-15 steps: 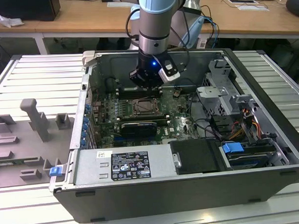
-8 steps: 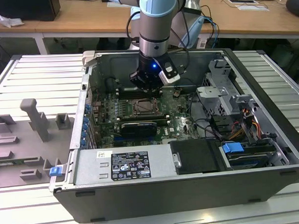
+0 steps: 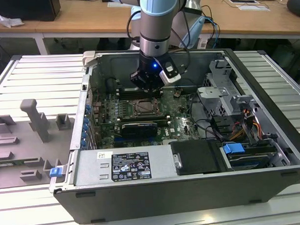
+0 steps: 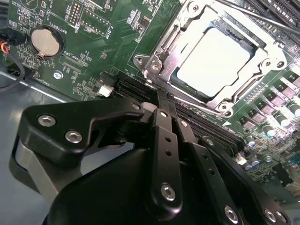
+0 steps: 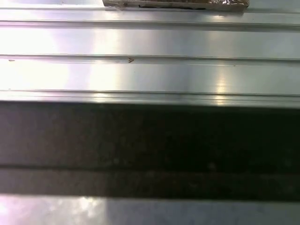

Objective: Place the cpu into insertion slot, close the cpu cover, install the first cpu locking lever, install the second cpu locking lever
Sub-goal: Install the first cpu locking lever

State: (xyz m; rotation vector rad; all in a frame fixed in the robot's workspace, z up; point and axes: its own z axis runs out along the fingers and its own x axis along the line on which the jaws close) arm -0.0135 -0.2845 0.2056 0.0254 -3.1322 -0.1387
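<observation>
The cpu (image 4: 213,63) lies flat in the insertion slot (image 3: 145,106), its silvery top facing up. Around the chip sits the cpu cover (image 4: 171,42), a silver metal frame lying down over the socket, with the chip showing through its window. A thin metal rod (image 4: 262,16) runs past the socket's far side. In the exterior view my gripper (image 3: 148,88) hangs just above the socket's back edge inside the open computer case. In the second wrist view the black gripper (image 4: 161,105) has its fingers pressed together with nothing between them, a short way off the socket's corner.
The green motherboard (image 4: 93,28) carries a coin battery (image 4: 46,41) and long black slots (image 4: 201,124) near the gripper. A labelled power supply (image 3: 122,165), drive cage (image 3: 228,100) and cables crowd the case. Grey fixtures (image 3: 32,121) stand on the ribbed metal table (image 5: 150,47).
</observation>
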